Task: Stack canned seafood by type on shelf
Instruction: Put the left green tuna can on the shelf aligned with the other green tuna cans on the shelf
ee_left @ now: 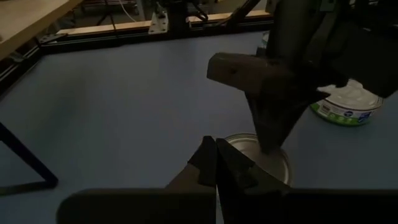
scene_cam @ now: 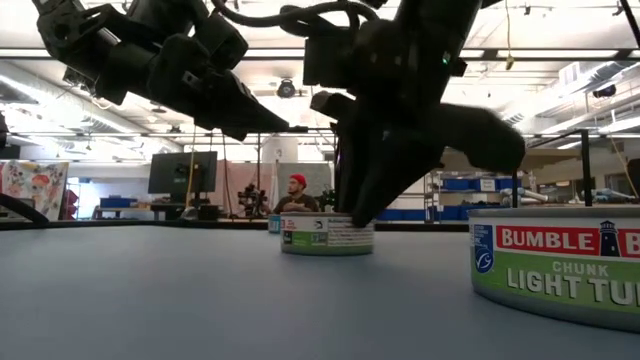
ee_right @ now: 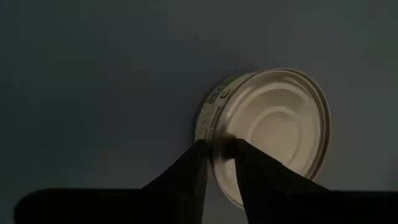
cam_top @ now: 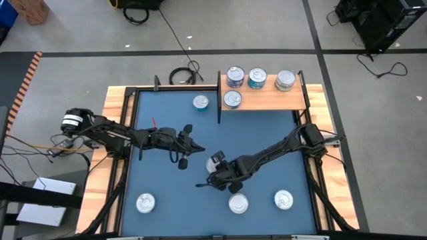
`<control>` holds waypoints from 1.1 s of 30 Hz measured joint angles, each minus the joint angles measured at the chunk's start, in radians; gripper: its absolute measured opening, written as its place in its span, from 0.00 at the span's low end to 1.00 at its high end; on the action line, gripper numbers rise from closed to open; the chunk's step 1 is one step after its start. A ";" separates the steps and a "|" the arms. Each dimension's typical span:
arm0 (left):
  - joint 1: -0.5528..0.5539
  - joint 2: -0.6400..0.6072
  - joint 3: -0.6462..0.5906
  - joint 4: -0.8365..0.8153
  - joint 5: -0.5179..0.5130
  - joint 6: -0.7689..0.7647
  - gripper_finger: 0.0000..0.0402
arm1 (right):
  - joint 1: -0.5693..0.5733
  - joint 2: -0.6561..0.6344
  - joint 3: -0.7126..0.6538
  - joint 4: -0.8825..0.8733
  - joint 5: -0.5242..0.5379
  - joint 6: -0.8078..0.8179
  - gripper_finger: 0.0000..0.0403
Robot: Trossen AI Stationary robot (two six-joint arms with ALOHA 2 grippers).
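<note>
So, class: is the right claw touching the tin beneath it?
Cannot tell. In the right wrist view the right claw overlaps the tin's rim, nearly shut; no view shows contact or a gap plainly.

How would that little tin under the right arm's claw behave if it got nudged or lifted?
The tin is short and wide with a flat base, so it would likely slide on the blue mat rather than tip or roll. Its metal looks stiff, unlikely to dent. The smooth rim may be slippery for the right gripper, whose fingers sit close together at its edge.

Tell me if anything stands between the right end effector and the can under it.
Nothing visible does. The right end effector hangs directly over the can, its fingertips at the can's near rim, with only bare blue mat around.
</note>
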 joint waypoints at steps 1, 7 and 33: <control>0.000 0.000 0.000 0.000 0.000 0.000 0.00 | 0.001 0.006 0.000 0.000 0.019 -0.014 0.22; 0.000 0.000 0.000 0.000 0.000 0.000 0.00 | -0.001 0.007 -0.003 0.017 0.023 -0.048 0.15; 0.000 0.000 0.001 0.000 -0.007 -0.002 0.00 | -0.113 -0.166 -0.006 0.052 -0.252 0.283 0.00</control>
